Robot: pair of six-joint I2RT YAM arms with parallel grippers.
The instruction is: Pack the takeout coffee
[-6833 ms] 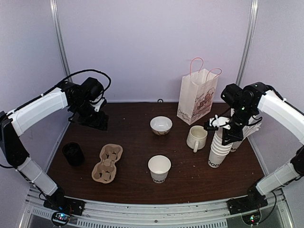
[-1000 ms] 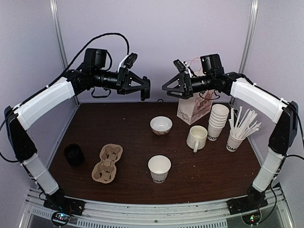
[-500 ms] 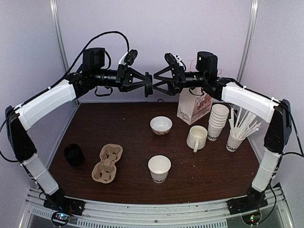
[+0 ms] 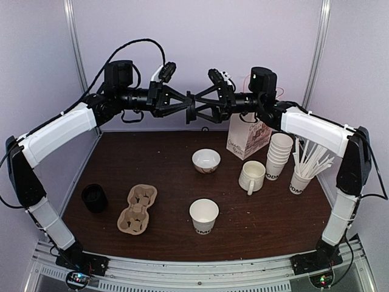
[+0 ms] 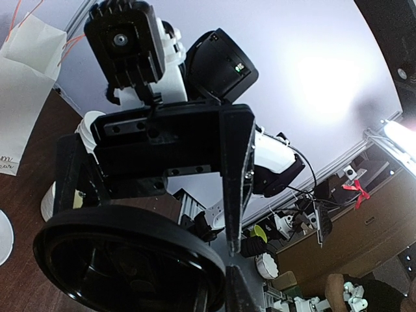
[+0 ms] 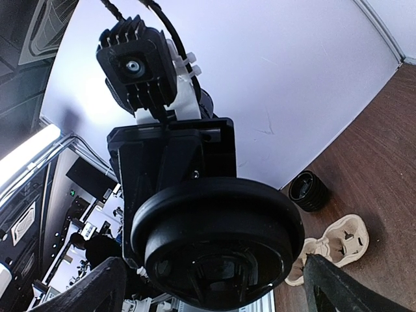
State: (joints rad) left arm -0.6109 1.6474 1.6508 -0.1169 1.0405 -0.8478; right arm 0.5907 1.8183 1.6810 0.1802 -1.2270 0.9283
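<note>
Your left gripper (image 4: 189, 111) is clamped on a black lid (image 4: 192, 115), held high in the upper centre of the top view. Your right gripper (image 4: 197, 113) stands wide apart around it and has not closed. Its fingers (image 6: 88, 292) show only in the lower corners of the right wrist view, with the lid filling the space between them. The paper cup (image 4: 203, 216) sits uncovered at lower centre, with the cardboard carrier (image 4: 137, 208) to its left.

Watch the handover. The left jaws seem to pinch only the lid's rim, so if you release them before the right jaws have a firm hold, the lid likely falls from that height toward the bowl (image 4: 206, 160). Closing the right jaws off-centre could flex the thin plastic and pop it loose. Pushing in further risks finger striking finger.

A second ago the two grippers faced each other across a clear gap in the upper centre, and now their tips overlap at the lid. Much earlier, the left arm sat low at the upper left and the right worked at the cup stack (image 4: 278, 155). Nothing on the table has shifted in the last second.
</note>
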